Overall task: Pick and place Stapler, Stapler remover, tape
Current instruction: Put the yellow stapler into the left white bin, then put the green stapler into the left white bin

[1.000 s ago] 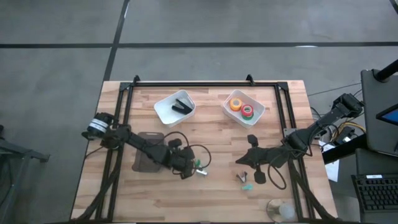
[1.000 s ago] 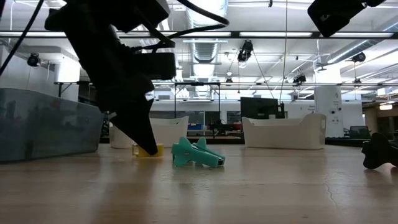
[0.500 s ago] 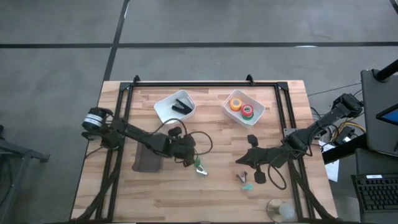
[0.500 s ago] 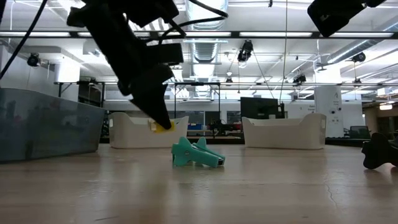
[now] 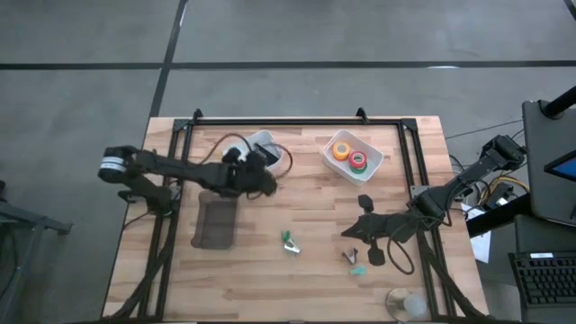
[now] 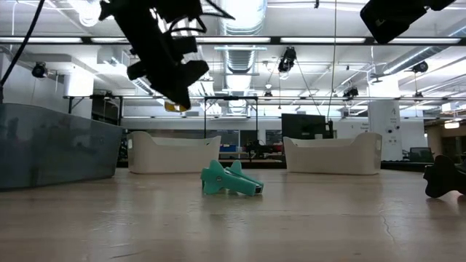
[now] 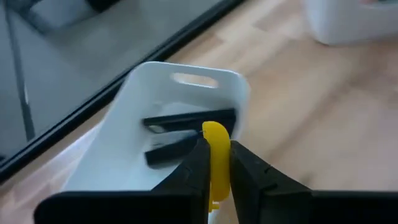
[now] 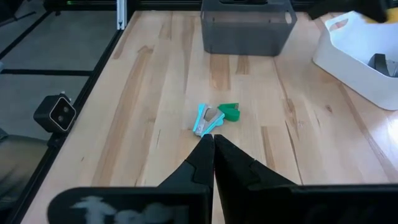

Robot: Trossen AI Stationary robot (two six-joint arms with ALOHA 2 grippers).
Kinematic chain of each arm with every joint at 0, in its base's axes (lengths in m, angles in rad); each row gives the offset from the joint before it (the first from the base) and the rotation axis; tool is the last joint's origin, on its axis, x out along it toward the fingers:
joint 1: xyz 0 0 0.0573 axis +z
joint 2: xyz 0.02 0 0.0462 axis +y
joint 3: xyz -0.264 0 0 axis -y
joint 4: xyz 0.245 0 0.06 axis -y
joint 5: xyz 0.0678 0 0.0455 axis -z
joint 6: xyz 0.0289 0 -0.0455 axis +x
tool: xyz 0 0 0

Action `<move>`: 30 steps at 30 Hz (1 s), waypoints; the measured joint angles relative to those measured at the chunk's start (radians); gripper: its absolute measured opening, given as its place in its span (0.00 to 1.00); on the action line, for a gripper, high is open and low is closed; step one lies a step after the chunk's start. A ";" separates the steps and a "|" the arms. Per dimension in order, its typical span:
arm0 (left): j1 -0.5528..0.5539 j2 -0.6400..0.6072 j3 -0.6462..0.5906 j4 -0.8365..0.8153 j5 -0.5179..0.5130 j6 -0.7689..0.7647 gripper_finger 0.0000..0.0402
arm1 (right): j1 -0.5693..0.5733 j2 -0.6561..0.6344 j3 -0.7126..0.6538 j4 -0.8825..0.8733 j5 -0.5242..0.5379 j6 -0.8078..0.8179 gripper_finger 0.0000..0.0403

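Floor [image 5: 81, 108] around the table was grey concrete, crossed by dark seam lines. Table top [image 5: 306, 288] was pale wood planks, edged by a black metal frame [image 5: 297, 120]. Beyond it the room ran long and open: exposed ceiling with ducts [image 6: 240, 54] and rows of strip lights [image 6: 342, 40]. Dark monitors [image 6: 302, 125] stood on far benches. At the table's right, a dark desk held a keyboard [image 5: 544, 274].

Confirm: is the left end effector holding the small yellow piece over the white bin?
Yes, the left end effector pinches the small yellow piece above the white bin holding black staplers.
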 joint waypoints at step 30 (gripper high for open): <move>0.257 0.096 -0.018 0.100 0.435 0.052 0.08 | 0.000 0.000 -0.023 0.005 0.007 0.000 0.02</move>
